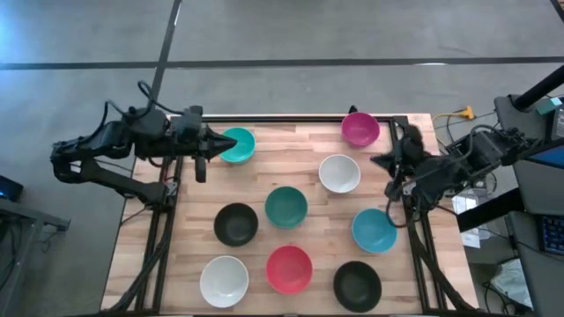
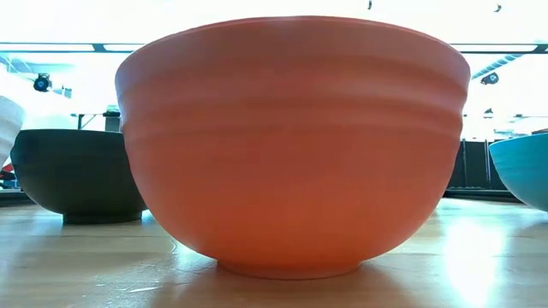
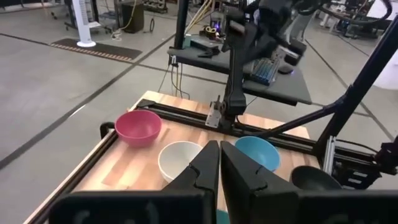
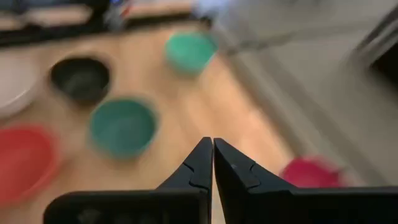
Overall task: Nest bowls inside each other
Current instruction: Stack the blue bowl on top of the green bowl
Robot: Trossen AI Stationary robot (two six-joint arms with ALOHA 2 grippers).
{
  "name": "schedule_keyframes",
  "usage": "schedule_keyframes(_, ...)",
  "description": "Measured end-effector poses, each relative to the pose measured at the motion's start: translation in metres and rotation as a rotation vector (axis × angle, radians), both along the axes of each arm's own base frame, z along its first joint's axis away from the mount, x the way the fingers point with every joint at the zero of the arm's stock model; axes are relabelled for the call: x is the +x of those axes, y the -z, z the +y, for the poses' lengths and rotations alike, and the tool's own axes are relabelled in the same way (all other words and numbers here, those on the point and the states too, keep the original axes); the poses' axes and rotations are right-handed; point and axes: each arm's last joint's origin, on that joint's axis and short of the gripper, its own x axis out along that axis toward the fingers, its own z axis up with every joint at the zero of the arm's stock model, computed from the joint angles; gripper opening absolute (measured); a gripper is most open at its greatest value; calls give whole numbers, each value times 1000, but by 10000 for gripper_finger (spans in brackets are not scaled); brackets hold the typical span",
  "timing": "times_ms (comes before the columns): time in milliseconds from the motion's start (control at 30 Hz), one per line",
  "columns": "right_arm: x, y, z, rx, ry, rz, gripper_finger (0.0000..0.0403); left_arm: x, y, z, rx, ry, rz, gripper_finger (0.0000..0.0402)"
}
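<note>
Nine bowls sit singly on the wooden table (image 1: 291, 141), none nested, seen from overhead. Taking the table centre as the clock's hub: a teal bowl (image 1: 285, 207) sits at centre; a white bowl (image 1: 339, 173) just toward 1 o'clock; the magenta bowl (image 1: 360, 129) farther out at 1, by the far edge; a second teal bowl (image 1: 236, 145) at 11 o'clock near the far-left corner; a black bowl (image 1: 236, 224) at 8 o'clock; the blue bowl (image 1: 374, 231) at 4 o'clock by the right edge. Along the near edge: another white bowl (image 1: 224, 281) at 7, the red bowl (image 1: 289, 269) at 6, another black bowl (image 1: 357, 285) at 5.

The left gripper (image 1: 208, 141) hangs at the table's far-left edge, approx. 10 o'clock, tips just beside the corner teal bowl; fingers pressed together, nothing between them, as its wrist view confirms. The right gripper (image 1: 377, 161) is moving fast over the right edge at approx. 2 o'clock, near the white bowl, betw. magenta and blue; fingers likewise pressed together and empty, per its wrist cam.

At table height, the red bowl fills most of the low view, w/ a black bowl behind at its 9 o'clock and the blue bowl's rim at 3 o'clock.
</note>
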Motion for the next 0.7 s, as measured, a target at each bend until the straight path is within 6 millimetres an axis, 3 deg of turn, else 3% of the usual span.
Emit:
schedule_keyframes(200, 6, 14, 2, 326, -96, 225, 9, 3, 1, 0, 7, 1, 11, 0)
schedule_keyframes(300, 13, 18, 8, 390, -150, 292, 9, 1, 0, 0, 6, 1, 3, 0)
schedule_keyframes(700, 43, 36, 22, 177, -392, 448, 9, 0, 1, 0, 7, 2, 3, 0)
